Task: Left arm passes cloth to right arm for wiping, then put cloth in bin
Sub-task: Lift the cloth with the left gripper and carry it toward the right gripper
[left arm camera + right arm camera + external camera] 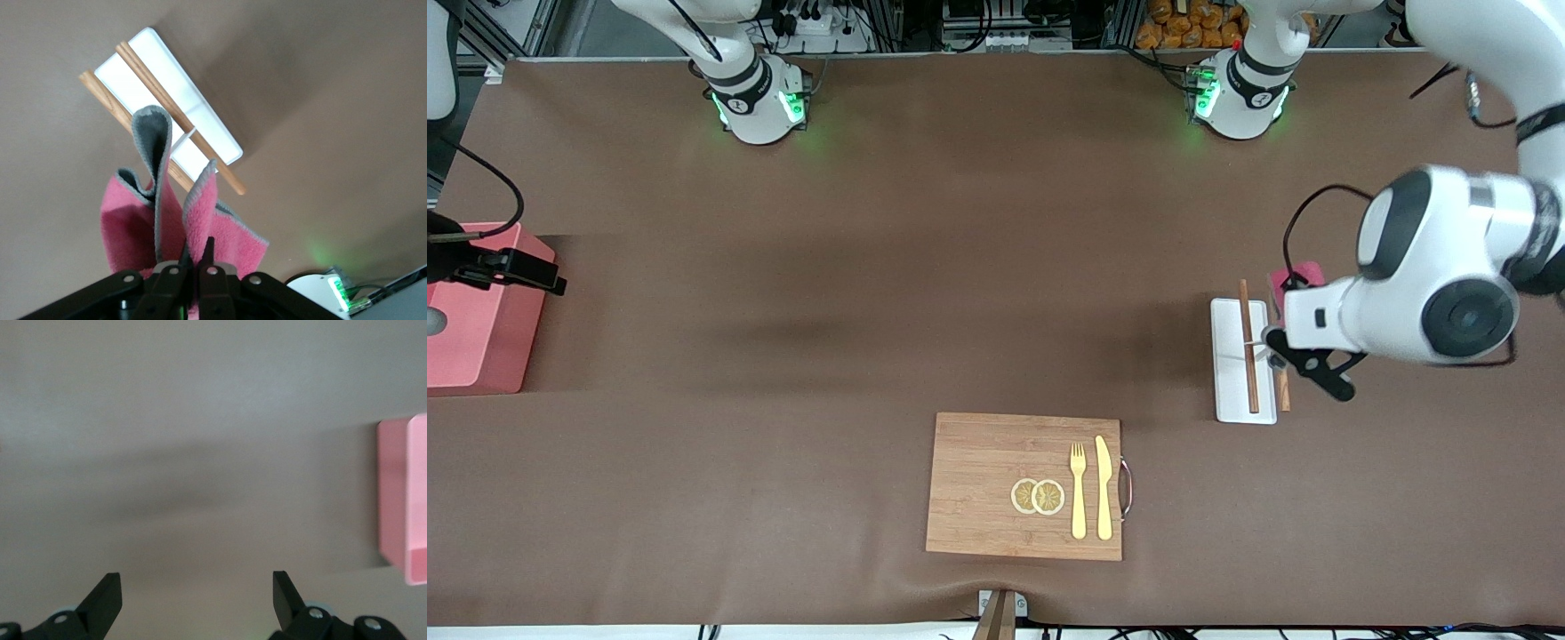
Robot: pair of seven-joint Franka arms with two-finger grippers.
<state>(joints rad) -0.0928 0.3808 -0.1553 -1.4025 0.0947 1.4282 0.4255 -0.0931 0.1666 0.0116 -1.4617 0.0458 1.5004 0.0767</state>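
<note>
**benchwatcher:** So where's the cloth (200,220) at? From the left wrist view it's hanging off the left gripper (195,257), jaws pressed together on a bunched fold, with the grey edge flopping loose. It's up in the air over the white tray (1240,360) with the chopsticks (1248,347), at the left arm's end of the bench (871,267).

**armnerd42:** Yep, and pinching it by a fold like that makes sense (most of the fabric dangles free, so the other arm would have something to grab). In the front view you only catch a bit of magenta peeking out by the wrist.

**benchwatcher:** What about the right gripper (197,587)? Looks nowhere near.

**armnerd42:** It's over by the pink bin (471,329), at the right arm's end of the bench, jaws spread wide with nothing between them. It hovers just beside the bin's wall, waiting. Open jaws are what you'd want for receiving, I guess.

**benchwatcher:** So the handover hasn't happened?

**armnerd42:** Not yet, I'd say. The two grippers are well apart, and the cutting board (978,484) with the fork (1078,489), knife (1104,487) and lemon slices (1038,496) sits between them, nearer the camera. Wiping and binning both look still to do.
</note>
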